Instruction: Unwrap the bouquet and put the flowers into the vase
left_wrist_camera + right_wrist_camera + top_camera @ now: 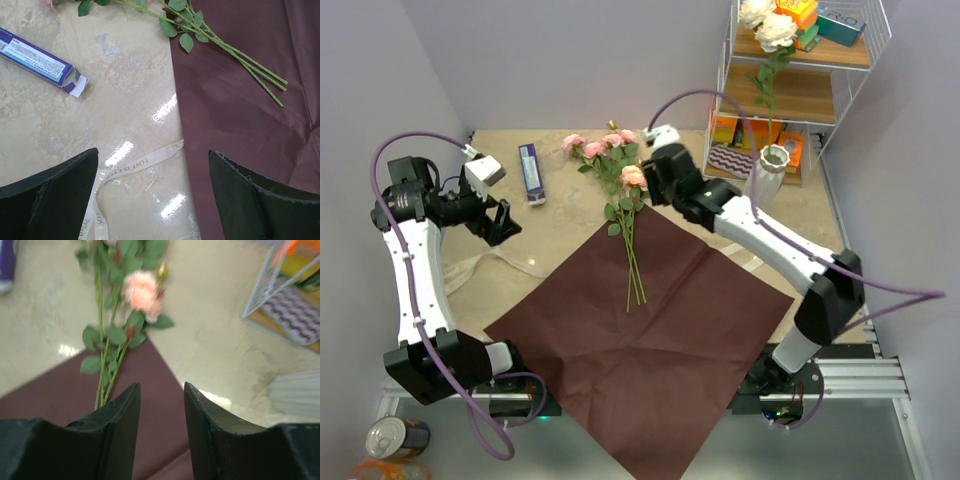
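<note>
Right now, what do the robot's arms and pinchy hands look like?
The left arm and right arm have white rounded tubes with chunky black joints. A thin purple cable loops along each. The left gripper and right gripper are black, each with two flat fingers.

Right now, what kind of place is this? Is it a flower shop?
Probably not a shop. It looks like a robot practice booth: two robot arms bolted to a metal frame, plain walls close around one table, and props like roses and a wire rack of boxes.
</note>
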Motion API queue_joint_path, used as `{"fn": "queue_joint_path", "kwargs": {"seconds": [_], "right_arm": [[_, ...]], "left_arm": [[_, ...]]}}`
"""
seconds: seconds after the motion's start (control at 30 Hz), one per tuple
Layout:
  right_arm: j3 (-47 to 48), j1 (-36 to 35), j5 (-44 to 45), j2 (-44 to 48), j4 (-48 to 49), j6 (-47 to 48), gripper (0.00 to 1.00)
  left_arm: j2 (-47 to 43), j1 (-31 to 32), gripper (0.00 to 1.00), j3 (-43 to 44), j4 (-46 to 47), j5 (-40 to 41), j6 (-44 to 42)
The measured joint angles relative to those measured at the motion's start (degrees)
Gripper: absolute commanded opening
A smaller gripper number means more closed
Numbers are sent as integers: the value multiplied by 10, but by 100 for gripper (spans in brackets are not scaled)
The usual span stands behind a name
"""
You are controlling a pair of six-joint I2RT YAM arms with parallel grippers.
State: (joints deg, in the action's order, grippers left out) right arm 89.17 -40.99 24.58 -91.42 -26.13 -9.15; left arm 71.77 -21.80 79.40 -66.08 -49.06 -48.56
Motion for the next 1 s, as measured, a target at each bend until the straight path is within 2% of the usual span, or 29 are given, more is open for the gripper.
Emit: {"fn": "queue_joint_path", "kwargs": {"seconds": [0.23, 0.43, 0.53, 0.63, 0.73, 0.9, 1.0], "right_arm": [[-22, -33, -79, -126, 14, -9, 44], [90, -31, -103, -261, 9, -17, 40], [142, -28, -105, -318, 6, -22, 35], [179, -24, -106, -357, 4, -29, 29], [200, -16, -111, -385, 2, -39, 27], [217, 2, -122, -412, -1, -54, 28], [218, 9, -125, -421, -2, -58, 33]], "left_arm": [[-1, 0, 95, -1, 9, 2, 2], [-4, -1, 95, -16, 23, 11, 6], [-9, -1, 96, -32, 27, 15, 5], [-18, -1, 96, -45, 34, 22, 6], [-26, -1, 97, -53, 41, 27, 5], [-31, -1, 97, -64, 52, 32, 3], [-31, -2, 97, -71, 55, 36, 3]]}}
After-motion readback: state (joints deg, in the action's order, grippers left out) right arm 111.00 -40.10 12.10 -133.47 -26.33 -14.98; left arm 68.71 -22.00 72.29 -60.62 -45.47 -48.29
